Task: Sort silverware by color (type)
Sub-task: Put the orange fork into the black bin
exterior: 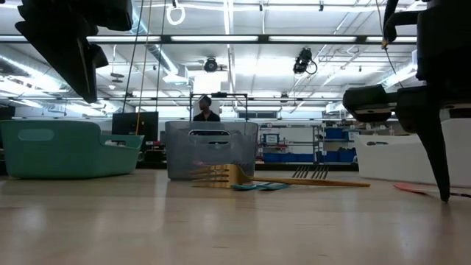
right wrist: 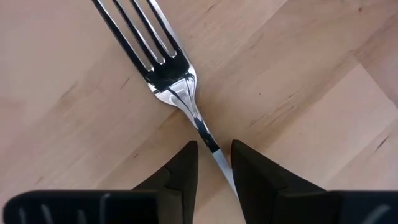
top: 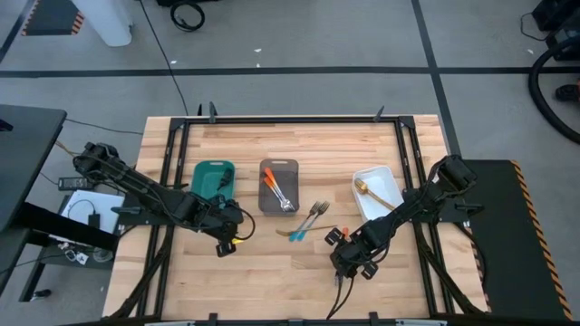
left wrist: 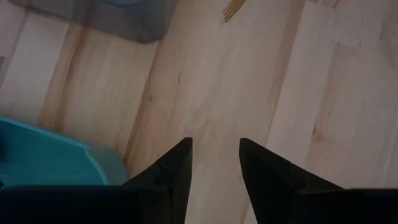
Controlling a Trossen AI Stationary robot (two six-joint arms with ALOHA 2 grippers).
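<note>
A silver fork lies flat on the wooden table, its tines pointing away from my right gripper. That gripper points down over it, closing, with one finger on each side of the fork's thin neck; the handle is hidden beneath it. In the high view my right gripper stands right of a blue-handled fork and a gold fork. My left gripper hangs open above bare wood near the teal tray.
A grey tray holds orange-handled utensils. A white tray at the right holds a gold utensil. The teal tray's corner lies close beside my left fingers. Bare wood stretches along the near edge.
</note>
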